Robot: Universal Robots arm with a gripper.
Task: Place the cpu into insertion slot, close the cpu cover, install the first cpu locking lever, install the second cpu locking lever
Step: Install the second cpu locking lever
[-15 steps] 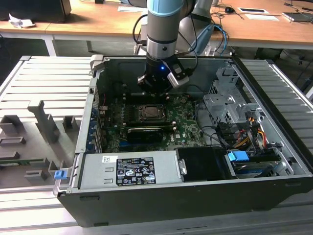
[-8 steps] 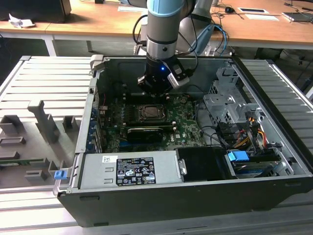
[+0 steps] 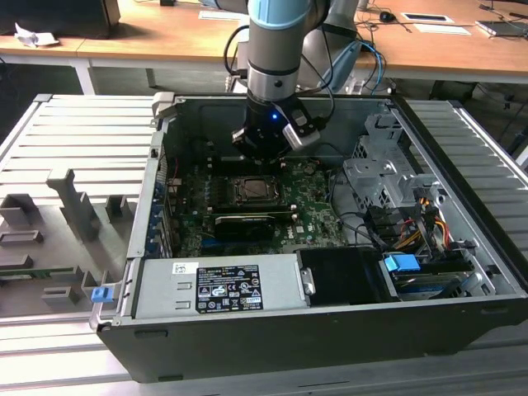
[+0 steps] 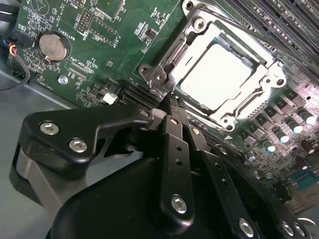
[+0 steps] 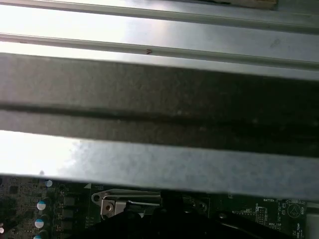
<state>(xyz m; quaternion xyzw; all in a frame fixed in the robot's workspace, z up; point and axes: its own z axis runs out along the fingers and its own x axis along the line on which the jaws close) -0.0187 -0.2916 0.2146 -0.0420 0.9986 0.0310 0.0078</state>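
Observation:
The cpu lies flat in the insertion slot on the green motherboard, its silvery face showing through the cut-out of the cpu cover. The cover lies down over the chip. My gripper is shut with nothing between its black fingers. Its tip is right at the socket's near corner, beside a silvery metal latch piece. In the exterior view the gripper hangs just behind the socket, inside the open computer case.
A long black expansion card sits in front of the socket. The power supply fills the case front and a drive cage with cables stands on the exterior view's right. The case wall is close behind the wrist.

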